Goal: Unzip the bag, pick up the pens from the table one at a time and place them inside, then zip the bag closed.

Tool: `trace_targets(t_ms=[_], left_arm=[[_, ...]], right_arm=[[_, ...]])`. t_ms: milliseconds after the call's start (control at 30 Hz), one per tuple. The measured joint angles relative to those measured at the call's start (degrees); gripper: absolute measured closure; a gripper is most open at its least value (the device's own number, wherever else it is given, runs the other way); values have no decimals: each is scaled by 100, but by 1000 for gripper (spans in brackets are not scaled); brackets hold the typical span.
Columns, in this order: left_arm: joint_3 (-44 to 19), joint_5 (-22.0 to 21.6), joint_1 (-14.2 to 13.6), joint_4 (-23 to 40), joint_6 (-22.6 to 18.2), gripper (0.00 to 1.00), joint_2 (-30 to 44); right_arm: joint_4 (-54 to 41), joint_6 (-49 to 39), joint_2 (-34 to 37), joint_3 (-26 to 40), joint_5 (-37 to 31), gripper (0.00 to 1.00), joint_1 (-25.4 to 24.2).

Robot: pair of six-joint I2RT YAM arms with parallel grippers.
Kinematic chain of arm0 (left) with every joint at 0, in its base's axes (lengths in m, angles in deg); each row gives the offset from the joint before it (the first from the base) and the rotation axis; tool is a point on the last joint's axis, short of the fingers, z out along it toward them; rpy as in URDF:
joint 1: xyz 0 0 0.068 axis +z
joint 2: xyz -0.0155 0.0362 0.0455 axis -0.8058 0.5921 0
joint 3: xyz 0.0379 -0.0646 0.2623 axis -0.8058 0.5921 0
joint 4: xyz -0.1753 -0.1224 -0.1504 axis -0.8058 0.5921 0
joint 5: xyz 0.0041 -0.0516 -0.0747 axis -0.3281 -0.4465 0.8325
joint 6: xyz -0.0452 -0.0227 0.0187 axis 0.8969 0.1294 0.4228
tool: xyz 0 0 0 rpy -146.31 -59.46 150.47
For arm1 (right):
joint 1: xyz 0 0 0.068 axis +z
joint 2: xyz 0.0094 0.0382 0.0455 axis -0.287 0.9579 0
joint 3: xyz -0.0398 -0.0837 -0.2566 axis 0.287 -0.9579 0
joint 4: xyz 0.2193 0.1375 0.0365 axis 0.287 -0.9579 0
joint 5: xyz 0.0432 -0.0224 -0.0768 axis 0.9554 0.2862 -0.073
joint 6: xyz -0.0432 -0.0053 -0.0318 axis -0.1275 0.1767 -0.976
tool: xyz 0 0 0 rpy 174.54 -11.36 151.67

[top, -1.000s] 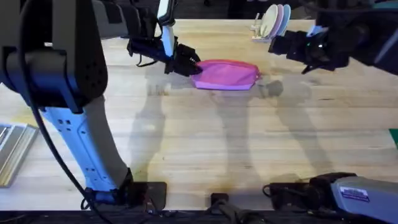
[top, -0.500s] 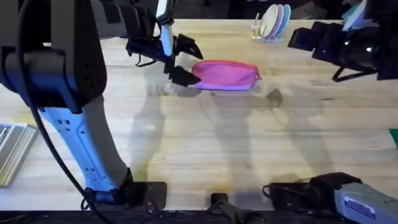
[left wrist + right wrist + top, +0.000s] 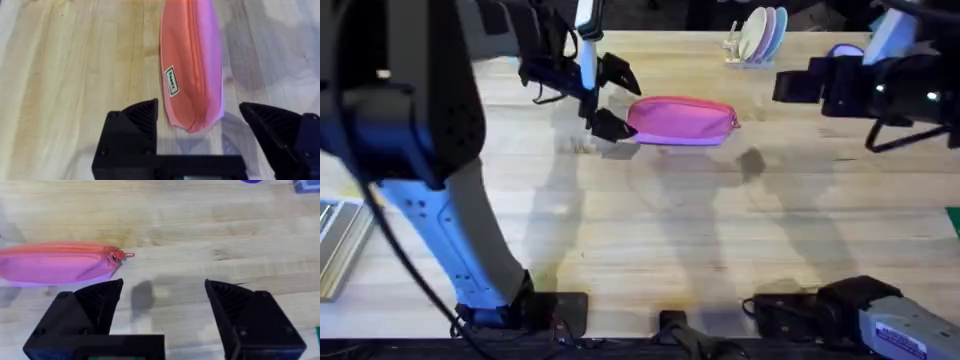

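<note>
Now: bag [image 3: 682, 120] zipped, flat on counter [image 3: 700, 220] | left claw [image 3: 610, 98] released, just beside bag's left end | right claw [image 3: 162, 297] released, well apart from bag's pull end

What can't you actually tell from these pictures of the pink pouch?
- Pencil pouch contents: zipper looks closed in the right wrist view, fabric hides the inside.
- Label text: too small in the left wrist view.

The bag [image 3: 55, 262] runs off the right wrist view's edge — its label's [image 3: 171, 81] print too small to read.
</note>
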Motion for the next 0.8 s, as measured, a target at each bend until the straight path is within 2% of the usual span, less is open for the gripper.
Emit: trace_targets(t_ms=[133, 167, 400, 433, 733, 767, 800], left_arm=[[0, -370, 0, 175, 46, 6, -627], [0, -608, 0, 364, 215, 6, -1156], [-2, -1203, 0, 968, 911, 5, -2045], [-2, -1484, 0, 1106, 1436, 5, -2399], [-2, -2566, 0, 1649, 3156, 4, -3744], [-2, -2837, 0, 1724, 3692, 5, -4111], [-2, -2917, 0, 1726, 3873, 5, -4220]], right_arm=[[-67, -189, -304, 0, 0, 3, 0], [-143, -259, -591, 0, 0, 4, 0], [-420, -299, -1034, 0, 0, 4, 0], [-621, -297, -1118, 0, 0, 4, 0], [-971, -319, -1298, 0, 0, 4, 0], [-1001, -321, -1364, 0, 0, 4, 0], [-1001, -321, -1384, 0, 0, 3, 0]])
